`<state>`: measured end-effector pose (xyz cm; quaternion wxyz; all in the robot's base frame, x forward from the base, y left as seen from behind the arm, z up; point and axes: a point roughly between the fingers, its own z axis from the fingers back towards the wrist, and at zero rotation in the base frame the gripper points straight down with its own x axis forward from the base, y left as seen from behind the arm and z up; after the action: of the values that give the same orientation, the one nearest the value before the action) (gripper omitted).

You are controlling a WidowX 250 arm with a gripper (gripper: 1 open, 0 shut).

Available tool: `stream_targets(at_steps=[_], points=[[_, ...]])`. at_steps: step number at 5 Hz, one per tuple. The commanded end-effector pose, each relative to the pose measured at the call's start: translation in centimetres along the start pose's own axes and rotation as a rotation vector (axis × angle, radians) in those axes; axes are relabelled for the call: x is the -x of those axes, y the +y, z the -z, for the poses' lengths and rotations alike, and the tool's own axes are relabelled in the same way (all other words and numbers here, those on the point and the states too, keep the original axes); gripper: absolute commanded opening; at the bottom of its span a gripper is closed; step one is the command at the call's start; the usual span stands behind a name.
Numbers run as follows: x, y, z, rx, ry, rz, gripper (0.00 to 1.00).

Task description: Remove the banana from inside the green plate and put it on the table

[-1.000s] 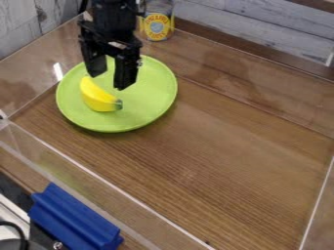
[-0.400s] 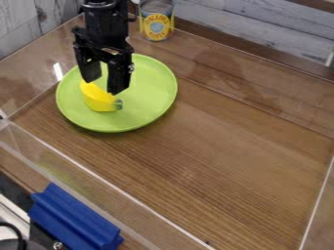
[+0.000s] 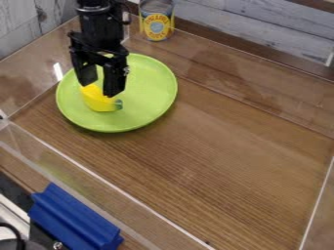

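Observation:
The yellow banana lies on the left part of the lime-green plate, which rests on the brown wood-grain table. My black gripper hangs straight down over the banana, open, with one finger on each side of its upper end. The fingers hide part of the banana. I cannot tell whether the fingertips touch it.
A small tin with a yellow label stands at the back beyond the plate. Clear acrylic walls edge the table. A blue object lies outside the front wall at the lower left.
The gripper has shifted left and a little lower over the plate, coming down around the banana. Its jaws stay open. The banana and plate have not moved.

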<state>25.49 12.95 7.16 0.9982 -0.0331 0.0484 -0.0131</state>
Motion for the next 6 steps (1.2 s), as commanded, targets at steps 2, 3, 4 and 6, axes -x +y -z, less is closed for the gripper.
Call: stream_targets(at_steps=[2, 3, 4, 6], points=[[-0.2, 1.0, -0.7, 0.002, -0.019, -0.016, 1.00], [-0.4, 1.3, -0.7, 0.005, -0.016, -0.020, 1.00], [-0.4, 1.6, -0.6, 0.007, -0.011, -0.022, 1.00], [-0.4, 2.0, -0.4, 0.015, -0.001, -0.025, 1.00]])
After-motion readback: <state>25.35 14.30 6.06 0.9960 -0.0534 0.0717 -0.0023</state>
